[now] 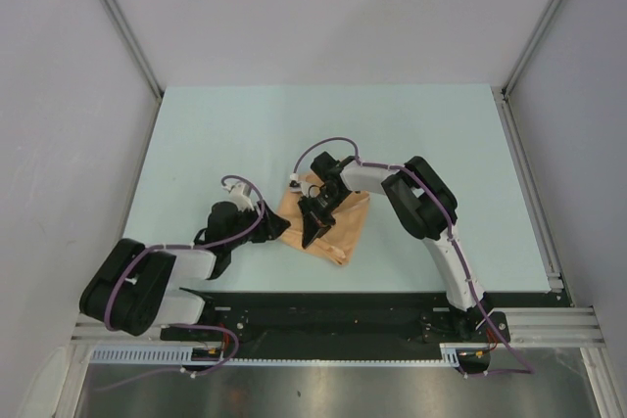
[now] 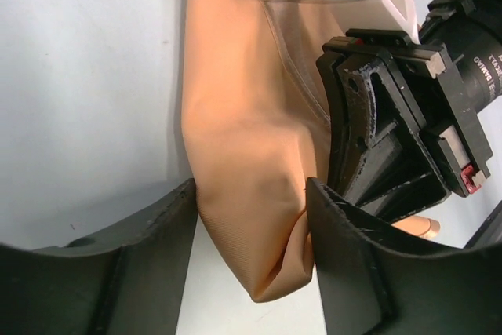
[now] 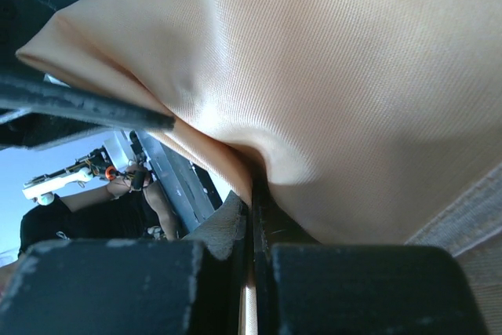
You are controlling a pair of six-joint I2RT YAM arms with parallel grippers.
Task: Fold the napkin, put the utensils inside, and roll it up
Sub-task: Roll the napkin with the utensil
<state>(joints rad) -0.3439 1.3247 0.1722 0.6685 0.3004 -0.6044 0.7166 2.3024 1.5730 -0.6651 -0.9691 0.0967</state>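
Pale green table (image 1: 245,134) under the napkin (image 1: 345,230) — I see my right gripper (image 3: 252,194) pinching its fold, my left gripper (image 2: 251,194) spread astride its corner.

The soft peach-orange cloth napkin (image 1: 351,225) is plain and a little shiny, and up close it shows a fine woven grain. The flat table (image 1: 245,134) is pale blue-green all over. The left arm (image 1: 147,281) and the right arm (image 1: 421,203) are black and white, with thin purple cables (image 1: 338,141) looping along them. The left gripper (image 2: 251,233) and the right gripper (image 3: 252,217) are black with pale scuffs. The walls (image 1: 323,17) are light grey. The metal sheet (image 1: 323,389) past the table's near edge is silver.
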